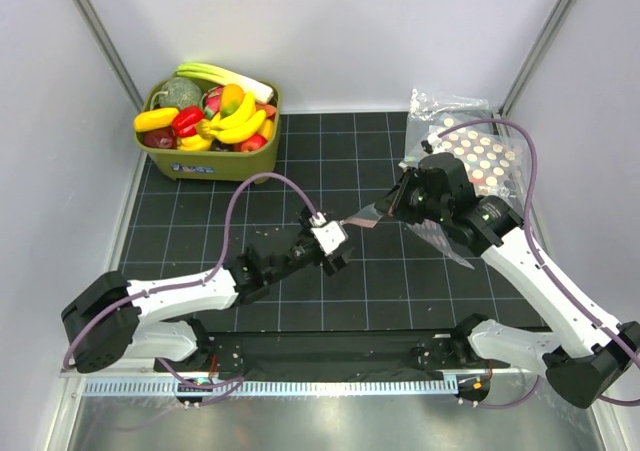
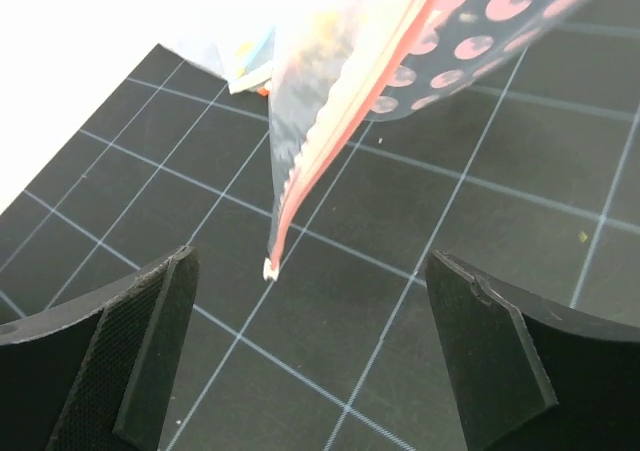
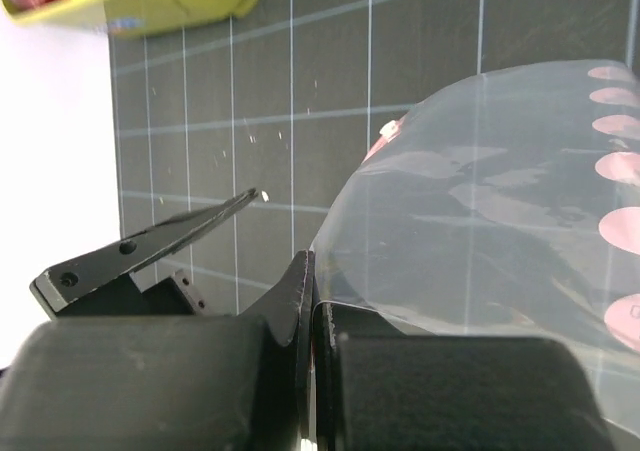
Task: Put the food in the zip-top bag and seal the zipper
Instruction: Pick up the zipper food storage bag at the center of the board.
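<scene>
Clear, crinkly plastic is where we start: the bag point(image 1: 372, 212) hangs over the middle of the black gridded mat point(image 1: 300, 171), held at one end by the right gripper point(image 1: 400, 203), and from there it slopes toward the left gripper point(image 1: 343, 249). Its pinkish-red zipper point(image 2: 300, 171) runs down the lower edge to a pointed corner. In the left wrist view that corner hangs free between the two spread fingers point(image 2: 150, 341), touching neither. In the right wrist view we see the right fingers point(image 3: 300, 291) pressed together on the bag's edge, with the plastic bulging away from them. A short piece of the zipper shows at the top of that bulge. The left gripper sits well above the mat, jaws wide apart, gripping nothing. No food is in the bag as far as we can see. The food lies heaped in a green bin point(image 1: 215, 166) at the far left corner, well apart from the bag: the banana bunch point(image 1: 240, 123) on top, an orange-yellow fruit point(image 1: 231, 96) just behind it and a red fruit point(image 1: 253, 143) at the near rim. The bag's dotted part shows at the far right, behind the right arm.
</scene>
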### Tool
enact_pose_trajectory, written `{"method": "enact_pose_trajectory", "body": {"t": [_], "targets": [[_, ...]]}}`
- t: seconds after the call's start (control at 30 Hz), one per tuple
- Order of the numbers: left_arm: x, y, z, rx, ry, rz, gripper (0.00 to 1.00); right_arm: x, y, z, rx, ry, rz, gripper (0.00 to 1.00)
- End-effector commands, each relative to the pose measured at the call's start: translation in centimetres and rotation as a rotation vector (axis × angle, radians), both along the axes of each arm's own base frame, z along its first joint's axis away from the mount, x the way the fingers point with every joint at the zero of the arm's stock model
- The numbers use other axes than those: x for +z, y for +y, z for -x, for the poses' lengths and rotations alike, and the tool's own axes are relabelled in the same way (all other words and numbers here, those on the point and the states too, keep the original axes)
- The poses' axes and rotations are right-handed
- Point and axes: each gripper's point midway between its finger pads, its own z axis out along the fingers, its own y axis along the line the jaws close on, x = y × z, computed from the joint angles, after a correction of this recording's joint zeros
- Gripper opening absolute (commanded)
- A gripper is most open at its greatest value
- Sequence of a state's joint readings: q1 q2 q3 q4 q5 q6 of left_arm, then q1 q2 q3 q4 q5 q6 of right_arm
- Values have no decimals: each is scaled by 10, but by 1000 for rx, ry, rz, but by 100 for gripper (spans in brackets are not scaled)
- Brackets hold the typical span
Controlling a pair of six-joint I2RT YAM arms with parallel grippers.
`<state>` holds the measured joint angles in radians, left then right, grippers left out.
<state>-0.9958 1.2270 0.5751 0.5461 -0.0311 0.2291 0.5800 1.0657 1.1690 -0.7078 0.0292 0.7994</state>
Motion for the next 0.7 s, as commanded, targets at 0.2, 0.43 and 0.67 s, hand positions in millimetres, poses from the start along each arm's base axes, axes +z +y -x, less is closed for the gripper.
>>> {"method": "enact_pose_trajectory", "body": {"t": [0.2,0.43,0.67], "targets": [[29,-3,-3,16,-159,13,92,12,14,9,131,-13,-14,1],[53,0,27,-111,-192,123,91,3,14,7,156,0,35,1],[58,-2,31,-132,-196,134,83,1,16,7,152,7,21,1]]}}
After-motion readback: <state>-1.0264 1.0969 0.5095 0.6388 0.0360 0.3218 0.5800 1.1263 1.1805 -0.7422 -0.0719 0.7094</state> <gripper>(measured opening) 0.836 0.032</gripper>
